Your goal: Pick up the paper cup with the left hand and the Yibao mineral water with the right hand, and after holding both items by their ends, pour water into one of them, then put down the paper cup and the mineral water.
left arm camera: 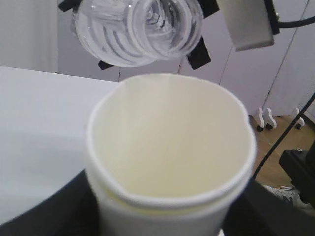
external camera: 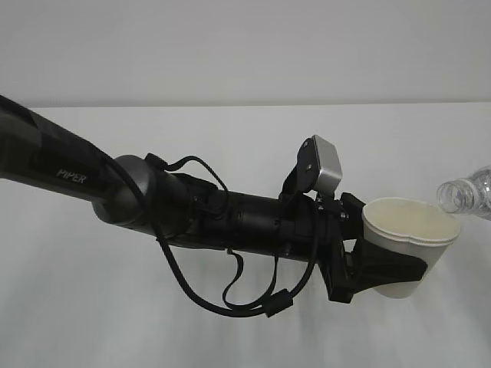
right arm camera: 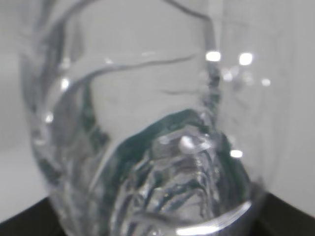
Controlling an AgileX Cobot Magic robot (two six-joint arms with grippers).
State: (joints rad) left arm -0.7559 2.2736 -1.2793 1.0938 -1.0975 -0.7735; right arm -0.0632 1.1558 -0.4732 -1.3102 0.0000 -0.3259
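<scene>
Cup held in air, bottle tipped at its rim.

The left claw point(external camera: 383, 268) pinches the paper cup point(external camera: 406, 245) above the tabletop point(external camera: 230, 337). The Yibao mineral water point(external camera: 466, 193) is cut off at the frame edge; the right claw point(right arm camera: 29, 216) shows only as dark corners, its grip I cannot tell.

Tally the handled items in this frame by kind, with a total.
Paper cup: 1, held in the left claw
Water bottle: 1, tipped toward the cup, no cap on its mouth
Total: 2
</scene>
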